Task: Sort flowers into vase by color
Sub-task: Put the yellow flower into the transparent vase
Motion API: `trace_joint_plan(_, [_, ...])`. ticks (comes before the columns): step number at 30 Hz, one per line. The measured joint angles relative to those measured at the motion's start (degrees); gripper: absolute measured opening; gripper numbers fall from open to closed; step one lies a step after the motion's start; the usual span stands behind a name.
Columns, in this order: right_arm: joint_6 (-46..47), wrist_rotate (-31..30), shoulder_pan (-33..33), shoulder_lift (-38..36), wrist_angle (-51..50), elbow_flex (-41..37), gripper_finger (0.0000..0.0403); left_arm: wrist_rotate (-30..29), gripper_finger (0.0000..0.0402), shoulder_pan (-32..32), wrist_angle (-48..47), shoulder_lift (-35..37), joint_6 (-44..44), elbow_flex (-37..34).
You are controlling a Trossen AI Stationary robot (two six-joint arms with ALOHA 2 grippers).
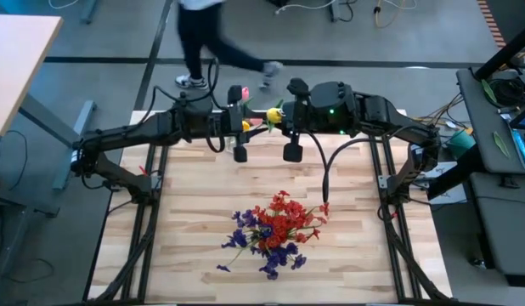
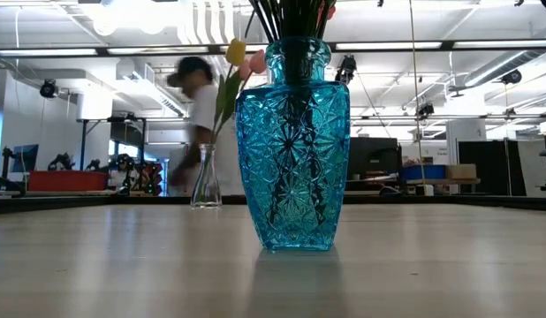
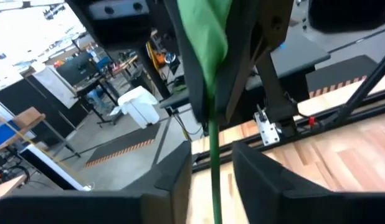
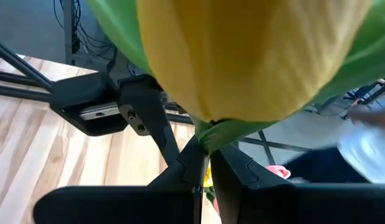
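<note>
The pale wooden plank table (image 1: 203, 183) carries everything, with both dark arms reaching in over its far edge from either side. In the low view a tall blue cut-glass vase (image 2: 292, 141) stands nearest, dark stems packed into its neck. From above, its load shows as a mixed bunch of red cluster flowers (image 1: 284, 219) and purple cluster flowers (image 1: 262, 246) spread over the near middle of the table.

Behind it in the low view stands a small clear glass vase (image 2: 205, 181), holding two pink tulips (image 2: 253, 64) and a yellow tulip (image 2: 235, 51) on thin green stems. Beyond the table a blurred person (image 2: 200, 124) is in the room, and their legs show at the top of the high view.

The right tool (image 1: 278, 119) sits at the far middle of the table, its fingers closed tight on the green stem just under the head of a second yellow tulip (image 4: 255, 56), whose bloom and leaf fill the right wrist view. The left tool (image 1: 242, 119) is just beside it, facing it. Its fingers stand partly apart on either side of the same tulip's thin green stem (image 3: 213, 168), which runs down between them below a broad green leaf (image 3: 208, 37); whether they press on it I cannot tell.
</note>
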State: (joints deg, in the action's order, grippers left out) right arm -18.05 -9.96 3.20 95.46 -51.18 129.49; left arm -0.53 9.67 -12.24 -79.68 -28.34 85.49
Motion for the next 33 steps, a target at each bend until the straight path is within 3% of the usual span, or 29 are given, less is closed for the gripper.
trace_joint_plan(8, [-1.1,-0.1,0.0,0.0,0.1,-0.3,0.0013,0.1,0.0006,0.0,1.3,-0.1,-0.6,0.0])
trace_joint_plan(13, [0.2,-0.6,0.0,0.0,0.8,-0.3,0.0039,0.1,0.0002,0.0,1.3,-0.1,-0.7,0.0])
trace_joint_plan(21, [1.5,-2.2,0.1,-0.6,1.2,-0.3,0.0163,0.5,0.0001,0.4,1.8,1.8,0.3,-1.2])
trace_joint_plan(26, [2.6,-2.2,0.1,-2.3,-0.7,-0.3,0.0213,3.0,0.0000,1.3,3.2,6.8,2.3,-5.0])
trace_joint_plan(33, [4.4,-2.2,0.1,-3.5,-4.1,-0.3,0.0242,1.9,0.0000,1.7,7.1,16.6,5.6,-10.8])
